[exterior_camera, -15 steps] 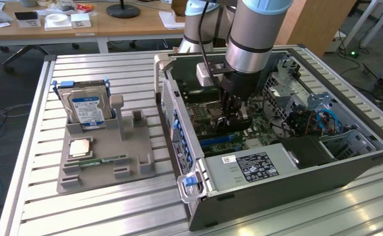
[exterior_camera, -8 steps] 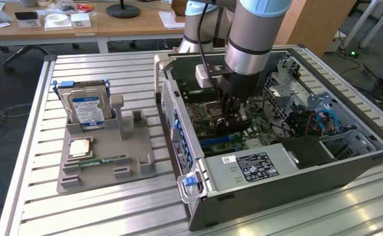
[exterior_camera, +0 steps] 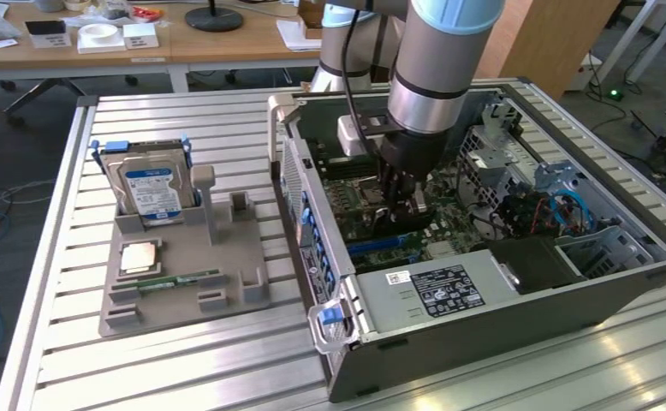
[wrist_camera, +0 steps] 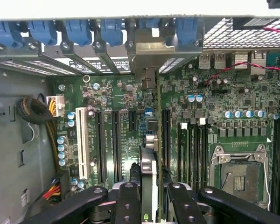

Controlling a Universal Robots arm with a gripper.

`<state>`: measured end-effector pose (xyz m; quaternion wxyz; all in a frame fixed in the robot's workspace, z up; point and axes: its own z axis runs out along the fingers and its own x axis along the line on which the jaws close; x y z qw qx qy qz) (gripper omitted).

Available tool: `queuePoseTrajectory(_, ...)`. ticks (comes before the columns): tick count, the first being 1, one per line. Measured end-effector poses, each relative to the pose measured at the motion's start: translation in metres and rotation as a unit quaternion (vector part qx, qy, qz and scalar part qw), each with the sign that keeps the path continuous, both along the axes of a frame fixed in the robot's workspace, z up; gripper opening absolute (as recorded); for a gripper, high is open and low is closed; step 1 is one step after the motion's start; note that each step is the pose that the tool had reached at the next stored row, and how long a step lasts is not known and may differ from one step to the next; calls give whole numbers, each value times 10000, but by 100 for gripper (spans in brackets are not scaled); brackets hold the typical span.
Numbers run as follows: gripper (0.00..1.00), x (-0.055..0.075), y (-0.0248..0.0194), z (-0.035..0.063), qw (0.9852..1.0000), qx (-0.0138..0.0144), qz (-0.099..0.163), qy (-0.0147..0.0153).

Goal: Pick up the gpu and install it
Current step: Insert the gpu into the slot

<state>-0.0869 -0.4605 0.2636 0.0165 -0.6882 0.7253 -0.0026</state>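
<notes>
While I hold the gpu (wrist_camera: 148, 179) on its edge in the gripper (wrist_camera: 149, 205) | fingers pinch it | card sits over the motherboard (wrist_camera: 121, 93) slot | step: installing | I think it needs a straight push

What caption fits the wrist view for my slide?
Tool gripping the thin dark gpu card edge-on, above the green motherboard's black expansion slots.

gpu (wrist_camera: 148, 179): thin dark card, seen edge-on, standing upright between my fingers (wrist_camera: 128, 200)
pose: long edge down, silver bracket end toward the case's rear slot openings
place: inside the open computer case, over the green motherboard's expansion slots (exterior_camera: 407, 205)
</notes>
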Motion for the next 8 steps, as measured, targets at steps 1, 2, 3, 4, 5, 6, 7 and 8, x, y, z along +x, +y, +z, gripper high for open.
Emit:
queuePoseTrajectory(1,27,-1,0,-4,10000,0,0,0)
queuePoseTrajectory(2,27,-1,0,-7,10000,0,0,0)
queuePoseTrajectory(3,27,-3,0,-10,10000,0,-1,0)
queuePoseTrajectory(4,27,-6,0,-11,10000,-1,-1,0)
queuePoseTrajectory(5,27,-10,0,-12,10000,-1,-2,0)
queuePoseTrajectory(6,27,-11,0,-13,10000,0,-1,-1)
queuePoseTrajectory(7,27,-11,-1,-14,10000,1,-1,-1)
queuePoseTrajectory(8,27,-11,-2,-15,10000,1,-1,-1)
